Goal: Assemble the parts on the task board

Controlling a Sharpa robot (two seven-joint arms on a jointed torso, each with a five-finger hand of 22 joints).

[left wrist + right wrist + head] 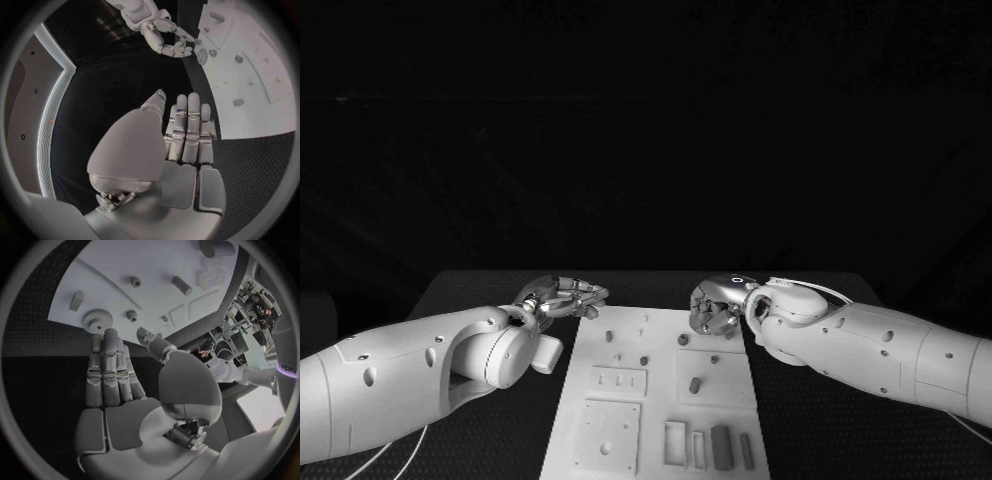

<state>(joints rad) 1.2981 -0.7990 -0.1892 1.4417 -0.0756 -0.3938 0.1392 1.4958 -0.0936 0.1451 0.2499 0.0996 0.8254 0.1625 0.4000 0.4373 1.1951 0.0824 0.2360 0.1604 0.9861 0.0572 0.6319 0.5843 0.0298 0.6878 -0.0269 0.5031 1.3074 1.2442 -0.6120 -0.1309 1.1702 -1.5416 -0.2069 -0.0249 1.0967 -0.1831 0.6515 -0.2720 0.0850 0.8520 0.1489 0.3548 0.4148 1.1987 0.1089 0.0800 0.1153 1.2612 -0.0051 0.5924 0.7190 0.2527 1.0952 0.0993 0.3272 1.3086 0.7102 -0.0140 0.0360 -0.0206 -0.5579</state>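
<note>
The white task board (661, 400) lies in the middle of the table. My left hand (564, 297) hovers off its far left corner, fingers (187, 125) stretched out side by side, holding nothing. My right hand (718, 303) is over the far right corner, fingers (109, 360) straight and thumb apart, also holding nothing. A small toothed gear (97, 320) sits on the board just beyond the right fingertips; whether they touch it I cannot tell. Short pegs (695, 384) stand on the board, and grey blocks (721, 447) lie near its front edge.
Bare black table lies on both sides of the board (262, 70). The left wrist view also shows my right hand (167, 42) by the gear (202, 56). Square recessed plates (615, 380) occupy the board's left half.
</note>
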